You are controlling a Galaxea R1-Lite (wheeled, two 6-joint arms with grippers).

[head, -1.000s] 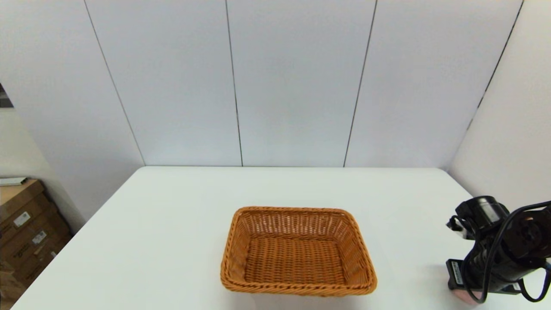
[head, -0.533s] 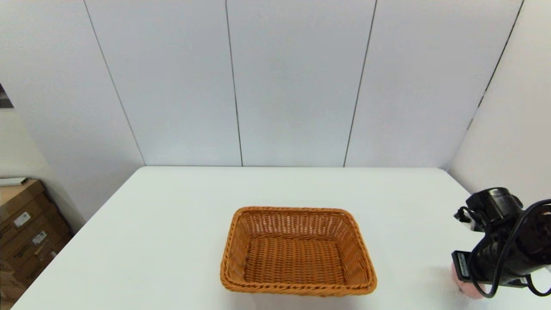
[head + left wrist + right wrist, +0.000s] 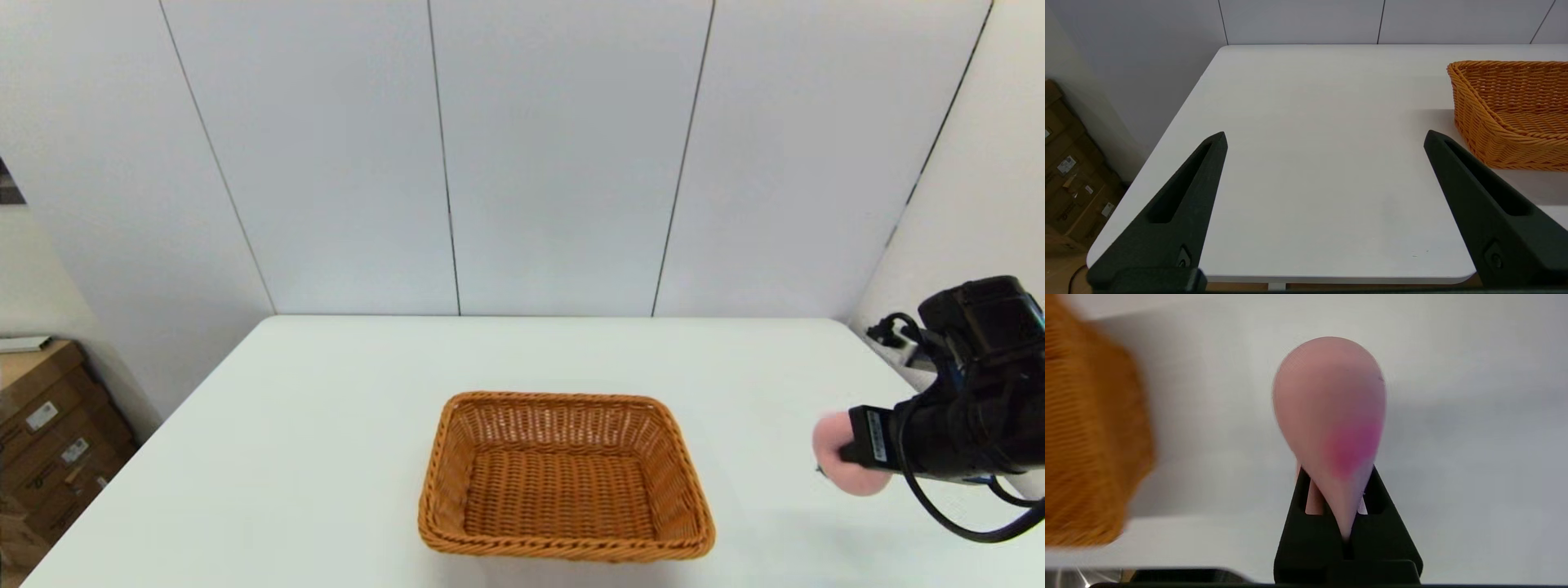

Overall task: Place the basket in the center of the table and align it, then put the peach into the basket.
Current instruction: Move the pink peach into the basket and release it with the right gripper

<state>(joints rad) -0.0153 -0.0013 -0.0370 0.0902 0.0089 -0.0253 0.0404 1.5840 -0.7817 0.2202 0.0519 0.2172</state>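
Fingers (image 3: 1367, 498) of the right gripper (image 3: 853, 451) are clamped on the peach (image 3: 841, 465), held above the counter (image 3: 326, 425) right of the basket (image 3: 563, 478). Left gripper (image 3: 1325, 139) fingers are spread wide, holding nothing.

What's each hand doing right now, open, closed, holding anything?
Left hand: open, holding nothing, parked near the table's left edge.
Right hand: closed on the peach, lifted, right of the basket.

My black right gripper (image 3: 845, 457) is raised at my right side, fingers clamped together; my black left gripper (image 3: 1325, 141) is held higher, fingers spread wide.
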